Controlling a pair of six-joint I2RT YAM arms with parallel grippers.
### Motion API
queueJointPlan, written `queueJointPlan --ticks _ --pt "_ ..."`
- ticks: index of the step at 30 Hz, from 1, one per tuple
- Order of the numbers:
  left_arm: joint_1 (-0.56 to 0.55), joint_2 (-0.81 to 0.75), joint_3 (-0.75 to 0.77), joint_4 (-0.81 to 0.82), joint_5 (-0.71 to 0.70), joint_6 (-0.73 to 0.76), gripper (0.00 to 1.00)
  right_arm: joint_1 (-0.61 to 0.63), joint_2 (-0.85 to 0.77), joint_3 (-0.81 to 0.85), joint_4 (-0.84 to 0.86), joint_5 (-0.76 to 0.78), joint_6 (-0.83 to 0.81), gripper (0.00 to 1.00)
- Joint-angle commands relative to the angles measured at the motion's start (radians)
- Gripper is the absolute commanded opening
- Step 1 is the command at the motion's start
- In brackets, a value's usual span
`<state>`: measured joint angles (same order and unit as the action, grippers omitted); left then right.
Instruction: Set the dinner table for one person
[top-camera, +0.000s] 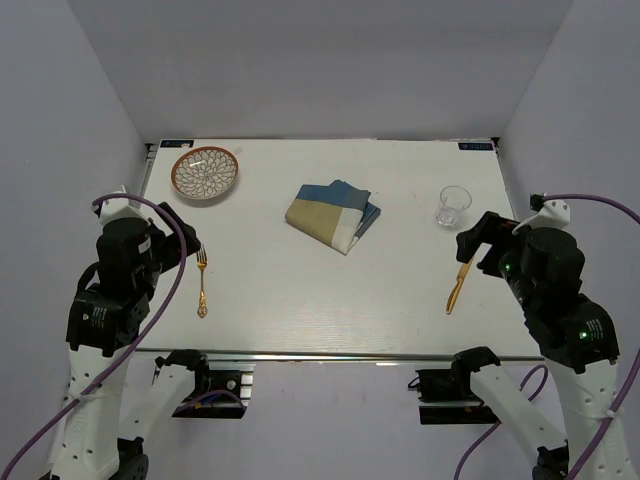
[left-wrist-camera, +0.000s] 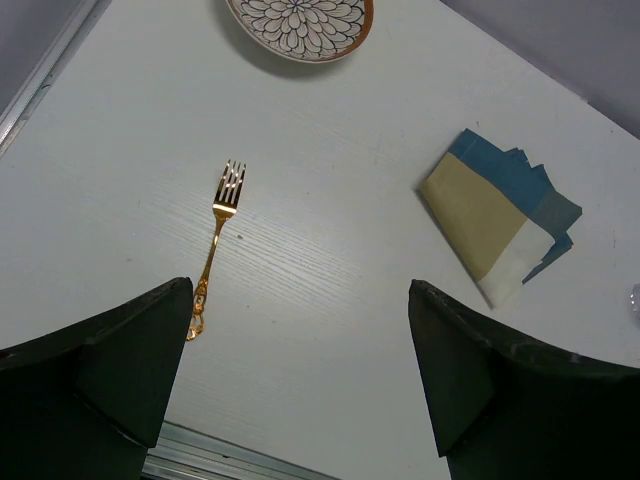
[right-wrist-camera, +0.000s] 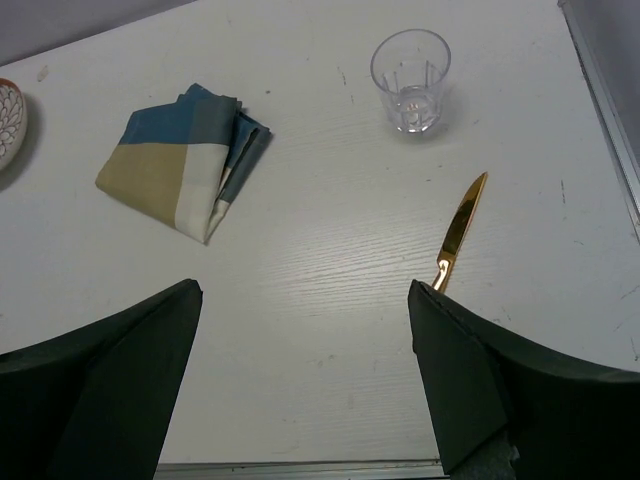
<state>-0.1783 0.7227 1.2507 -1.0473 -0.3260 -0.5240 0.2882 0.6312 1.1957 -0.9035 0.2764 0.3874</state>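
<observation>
Top view: the table (top-camera: 300, 300), a large white rectangular top with a faint wood grain, fills the middle of the enclosure between pale grey walls (top-camera: 320, 60). Its long axis runs left to right. One long side faces the arm bases and carries a metal rail (top-camera: 340, 355); the other lies against the back wall.

On the table:
- A patterned plate (top-camera: 204, 172) with a brown rim sits at the far left corner.
- A folded blue-and-tan cloth (top-camera: 332, 214) lies near the far centre.
- A clear glass (top-camera: 452, 205) stands upright at the far right.
- A gold fork (top-camera: 202, 283) lies at the left, tines toward the far edge.
- A gold knife (top-camera: 458, 286) lies at the right, slanted.

Wrist views: the left gripper (left-wrist-camera: 300, 295) hangs above the table beside the fork, jaws spread wide and holding nothing. The right gripper (right-wrist-camera: 305, 295) hangs near the knife, likewise spread wide and empty.
</observation>
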Motion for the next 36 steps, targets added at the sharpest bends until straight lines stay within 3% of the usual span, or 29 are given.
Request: queueJointPlan --ticks 1,8,12,16,21,25,30,36 --pt "0.005 -0.002 -0.004 0.007 -0.007 -0.004 0.98 -0.004 0.007 0.021 0.034 0.023 0.001 0.89" --pt "0.005 0.001 -0.043 0.038 0.002 -0.010 0.98 -0.003 -0.019 -0.033 0.135 -0.118 -0.002 0.89" --pt "0.005 -0.022 -0.164 0.125 0.021 -0.011 0.98 -0.001 0.056 -0.161 0.302 -0.335 0.022 0.89" --pt "0.005 -0.011 -0.287 0.191 0.039 -0.033 0.98 -0.003 0.246 -0.261 0.491 -0.440 0.083 0.89" --pt "0.017 -0.012 -0.316 0.229 0.038 -0.031 0.98 0.000 0.542 -0.277 0.785 -0.506 0.084 0.89" --pt "0.017 -0.022 -0.323 0.231 0.071 -0.022 0.98 -0.007 0.888 -0.130 0.842 -0.499 0.031 0.86" --pt "0.017 -0.028 -0.329 0.237 0.081 -0.016 0.98 -0.014 1.253 0.171 0.822 -0.557 -0.010 0.80" --pt "0.017 -0.035 -0.333 0.250 0.105 -0.004 0.98 -0.012 1.537 0.499 0.717 -0.579 -0.032 0.76"
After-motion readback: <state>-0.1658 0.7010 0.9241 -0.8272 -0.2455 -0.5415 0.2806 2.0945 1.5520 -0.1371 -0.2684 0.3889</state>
